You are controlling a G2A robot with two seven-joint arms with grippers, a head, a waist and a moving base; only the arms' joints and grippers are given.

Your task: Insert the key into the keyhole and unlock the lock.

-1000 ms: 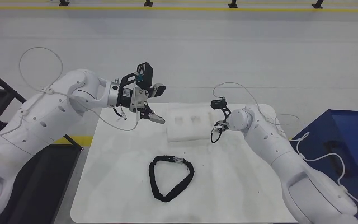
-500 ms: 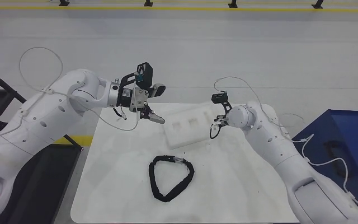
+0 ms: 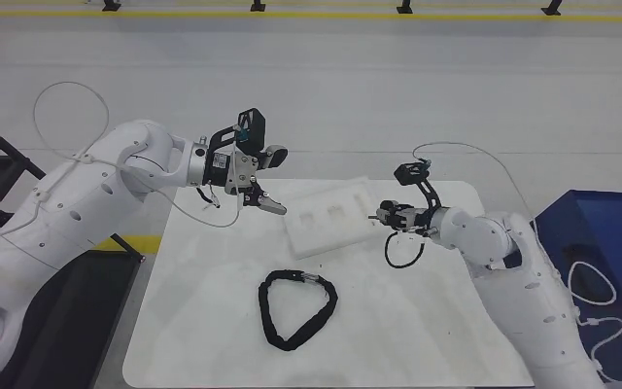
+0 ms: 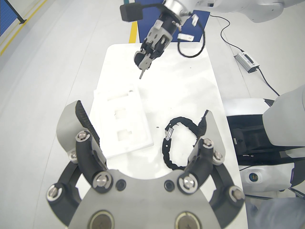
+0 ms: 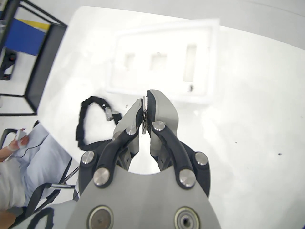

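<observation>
Because the white round-cornered counter (image 3: 428, 321) carries everything, it comes first. On its far half lies a white foam tray with three rectangular recesses (image 3: 330, 219). Nearer the robot, apart from the tray, the black fabric-sleeved cable lock (image 3: 264, 311) lies flat in a closed loop, with its short silver metal cylinder (image 4: 169, 133) on the side facing the tray.

The left gripper (image 3: 276, 180) hangs above the counter's far left corner with its jaws spread wide and nothing between them. The right gripper (image 5: 145, 98) is above the counter just beyond the tray's right end, pinched tight on the small flat silver key (image 5: 144, 117). In the left wrist view the key's blade (image 4: 141, 74) sticks out past the fingertips.

The key looks thin, stiff and slick, so it could twist in the pads. A grip on its flat head, with the blade left free, suits insertion. The cable is probably limp and fairly light and would slide or flop if pushed. The rigid metal cylinder is the likely place for the free gripper to hold it steady. The keyhole itself is too small to make out.
</observation>
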